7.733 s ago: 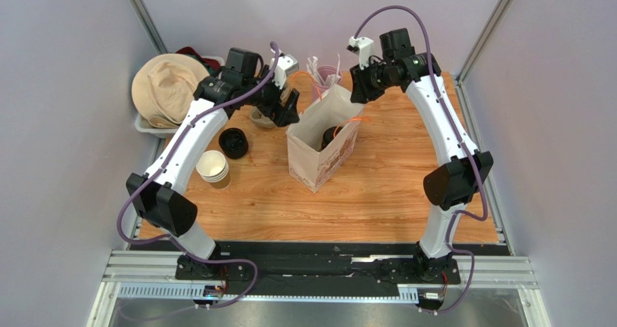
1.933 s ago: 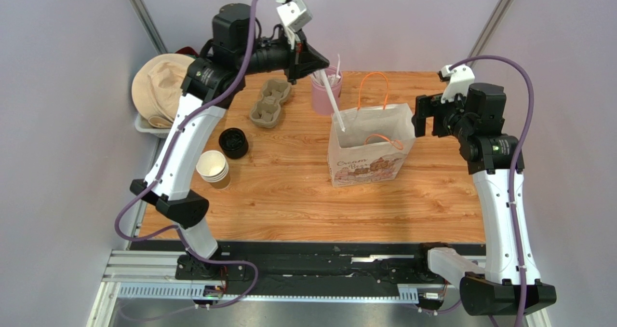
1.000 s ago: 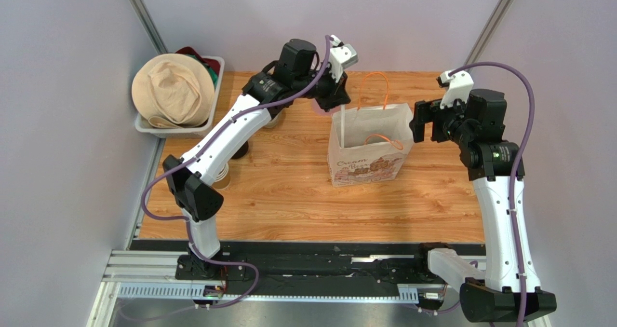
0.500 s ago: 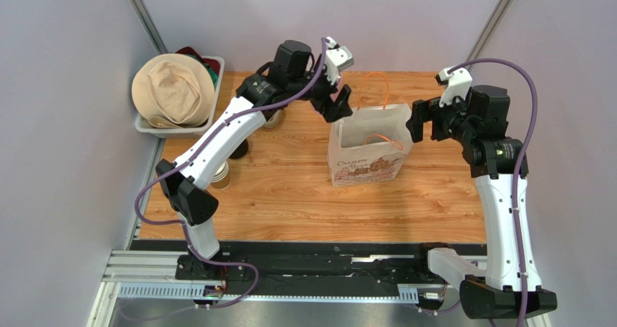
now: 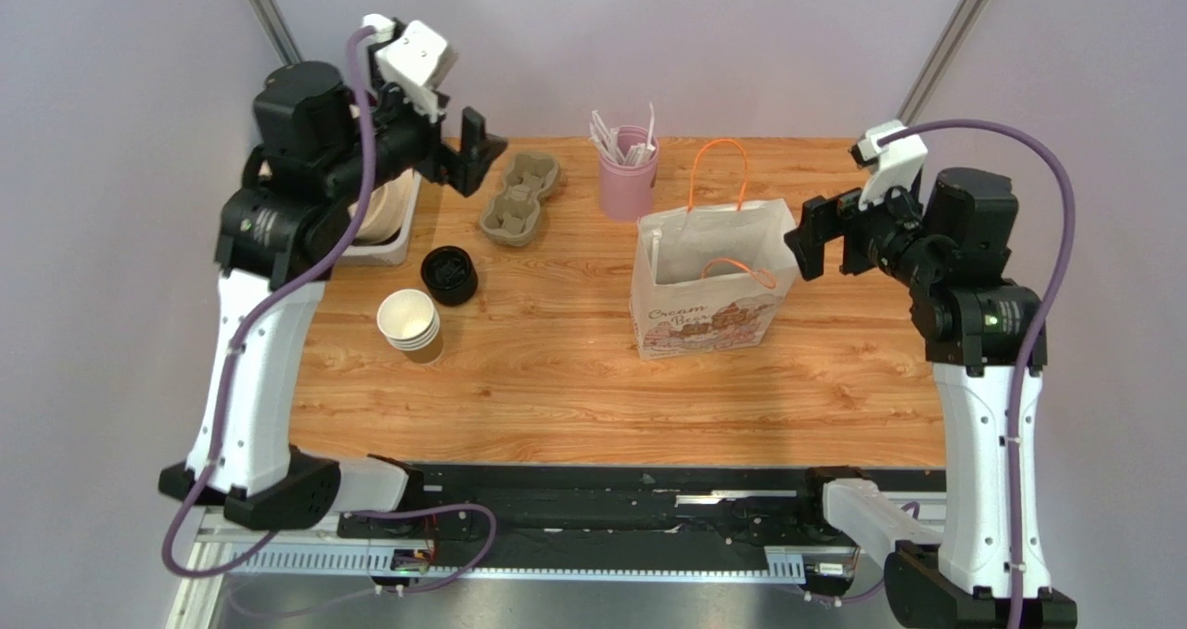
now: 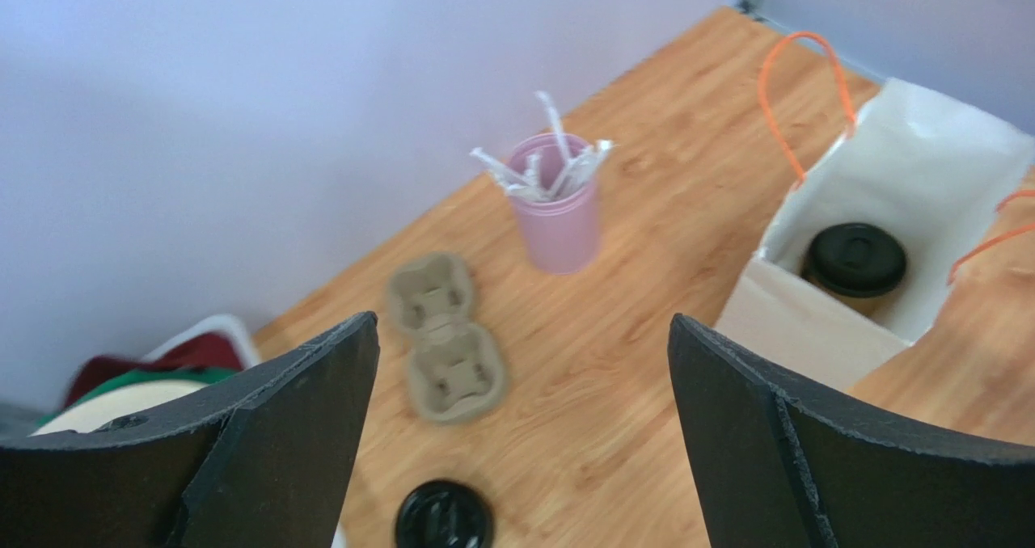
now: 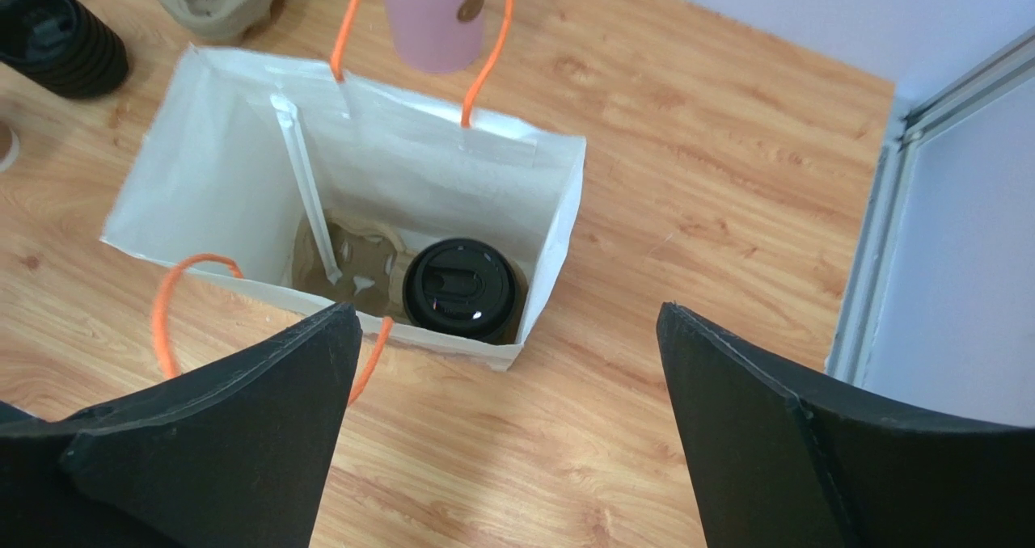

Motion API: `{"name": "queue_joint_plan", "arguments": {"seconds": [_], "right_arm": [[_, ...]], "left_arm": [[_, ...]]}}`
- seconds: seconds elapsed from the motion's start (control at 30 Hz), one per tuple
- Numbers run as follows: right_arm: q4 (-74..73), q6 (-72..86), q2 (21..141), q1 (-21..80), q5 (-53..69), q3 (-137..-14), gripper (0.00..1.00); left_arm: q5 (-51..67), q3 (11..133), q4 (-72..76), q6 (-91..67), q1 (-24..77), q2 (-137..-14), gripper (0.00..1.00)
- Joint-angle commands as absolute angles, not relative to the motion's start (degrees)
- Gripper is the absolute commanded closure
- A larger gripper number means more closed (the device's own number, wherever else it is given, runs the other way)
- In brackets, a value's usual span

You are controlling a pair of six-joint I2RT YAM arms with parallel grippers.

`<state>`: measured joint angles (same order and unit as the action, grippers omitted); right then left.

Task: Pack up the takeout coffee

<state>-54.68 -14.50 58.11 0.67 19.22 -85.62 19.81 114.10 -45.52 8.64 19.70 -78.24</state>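
The takeout coffee (image 7: 462,287), a cup under a black lid, stands in the right end of the open white paper bag (image 5: 704,309) with orange handles. The left wrist view shows the coffee (image 6: 858,260) in the bag (image 6: 899,160) too. A white stick (image 7: 310,203) leans inside the bag (image 7: 365,160) to the left of the cup. My left gripper (image 5: 467,153) hangs open high over the table's back left, far from the bag, its jaws (image 6: 520,330) holding nothing. Just right of the bag's upper edge my right gripper (image 5: 815,233) is open and holds nothing (image 7: 505,318).
A pink cup of white sticks (image 5: 626,170) stands behind the bag. A pulp cup carrier (image 5: 518,198), a stack of black lids (image 5: 449,274) and nested paper cups (image 5: 408,323) sit on the left. A white tub (image 5: 390,233) is partly hidden by my left arm.
My left gripper opened over the bag's mouth, then swung up and back to the far left. The white stick now rests in the bag. The right gripper moved up and to the right, and opened.
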Motion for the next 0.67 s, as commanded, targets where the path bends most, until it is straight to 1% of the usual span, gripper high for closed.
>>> {"name": "queue_joint_plan", "arguments": {"seconds": [0.0,0.07,0.1,0.23,0.27,0.37,0.5,0.63], "right_arm": [[-52.65,-12.75,56.42,0.53,18.64,-93.68,0.01],[-53.08,-11.61,56.6,0.53,17.24,-97.2,0.01],[-53.26,-11.17,56.78,0.53,16.53,-98.25,0.01],[-54.67,-9.76,57.04,0.53,12.66,-102.82,0.01],[-55.36,-9.67,57.04,0.53,11.18,-104.05,0.01],[-56.42,-9.32,56.78,0.53,9.5,-105.29,0.01],[-57.74,-8.96,56.6,0.61,9.67,-107.13,0.01],[-58.27,-8.61,56.69,0.53,9.93,-108.19,0.01]], "left_arm": [[6.63,116.27,-52.37,14.75,17.85,-72.34,0.02],[2.22,116.28,-53.78,15.38,16.44,-69.79,0.02],[-2.33,116.19,-54.05,15.29,15.91,-69.0,0.02],[-8.87,114.96,-54.14,14.16,11.88,-64.26,0.01],[-9.05,114.7,-54.05,13.54,9.43,-63.55,0.01],[-7.47,113.03,-54.66,12.31,7.04,-61.7,0.01],[-6.42,110.83,-54.67,11.43,6.68,-61.0,0.01],[-4.32,112.32,-55.02,10.11,5.8,-61.61,0.01]]}}
